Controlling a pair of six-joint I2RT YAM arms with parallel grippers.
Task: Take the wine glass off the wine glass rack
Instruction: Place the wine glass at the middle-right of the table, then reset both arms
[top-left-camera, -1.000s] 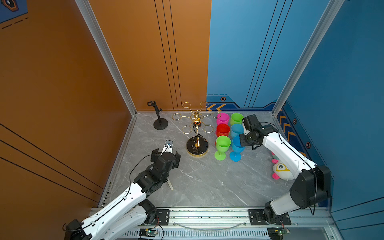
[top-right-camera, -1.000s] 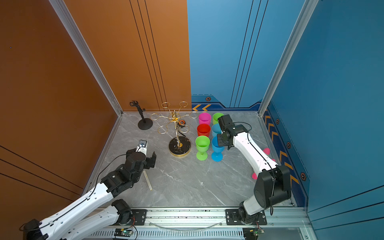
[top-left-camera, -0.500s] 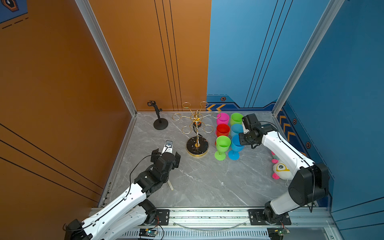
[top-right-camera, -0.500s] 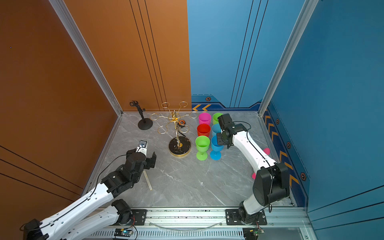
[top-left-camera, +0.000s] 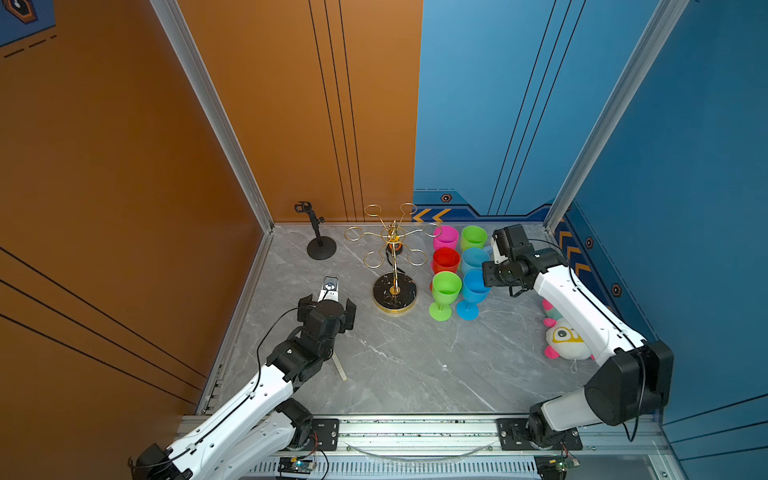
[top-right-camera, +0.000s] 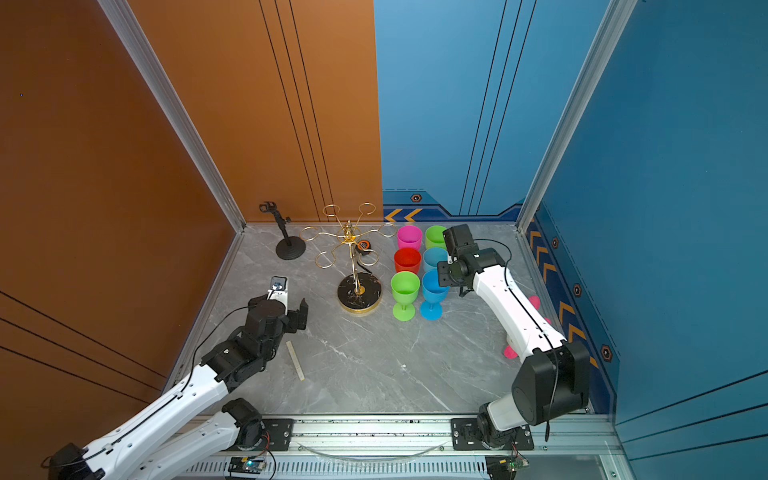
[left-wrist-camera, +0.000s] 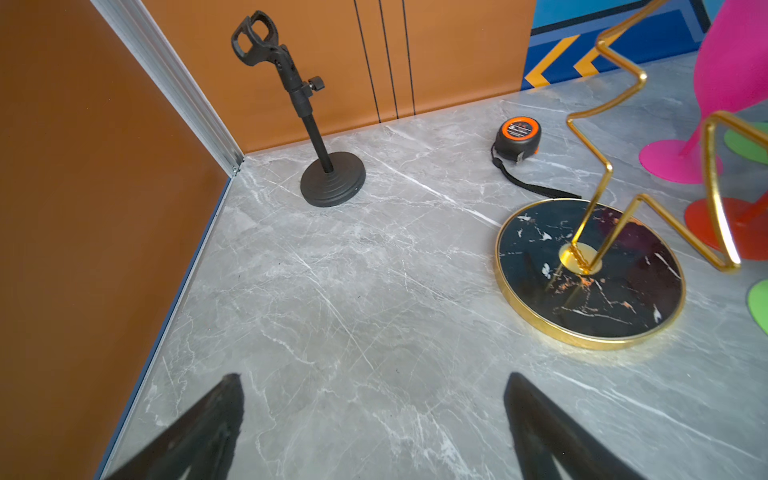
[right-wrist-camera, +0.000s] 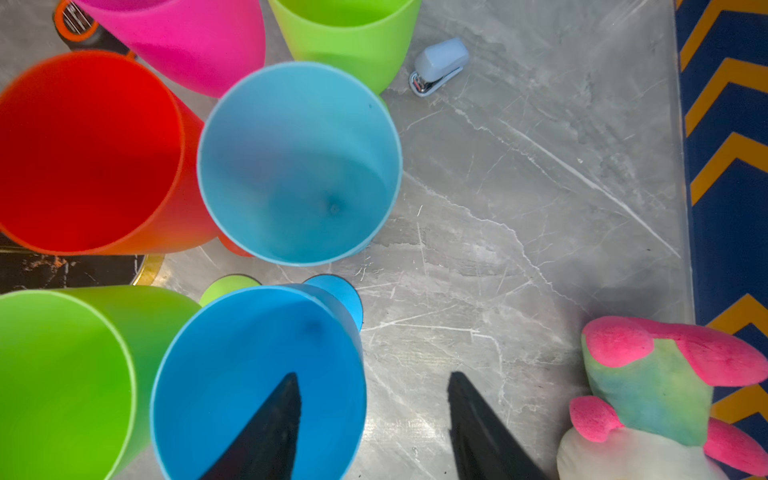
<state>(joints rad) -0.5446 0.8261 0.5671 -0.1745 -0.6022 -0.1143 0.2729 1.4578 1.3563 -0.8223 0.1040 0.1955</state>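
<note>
The gold wire wine glass rack (top-left-camera: 394, 293) (top-right-camera: 359, 293) (left-wrist-camera: 590, 274) stands mid-table and none of its ring arms holds a glass. Right of it, a blue wine glass (top-left-camera: 473, 286) (top-right-camera: 434, 286) (right-wrist-camera: 257, 374) stands upright on the table at the front of a cluster. My right gripper (top-left-camera: 488, 276) (top-right-camera: 444, 274) (right-wrist-camera: 374, 376) is open and straddles its rim. One finger is inside the bowl and the other outside, and neither touches it. My left gripper (top-left-camera: 328, 301) (left-wrist-camera: 374, 376) hangs open over bare table left of the rack.
Pink (top-left-camera: 445, 237), red (top-left-camera: 446, 260), light blue (right-wrist-camera: 299, 162) and two green glasses (top-left-camera: 445, 286) (top-left-camera: 473, 237) stand beside the blue one. A black clamp stand (top-left-camera: 321, 249), tape measure (left-wrist-camera: 517, 137), stapler (right-wrist-camera: 438, 66), plush toy (top-left-camera: 567, 338) and pale strip (top-right-camera: 296, 360) lie around.
My right gripper was shut on the blue glass's rim and has opened, letting it go. The glass stays standing on the table. The left arm has moved slightly to the left.
</note>
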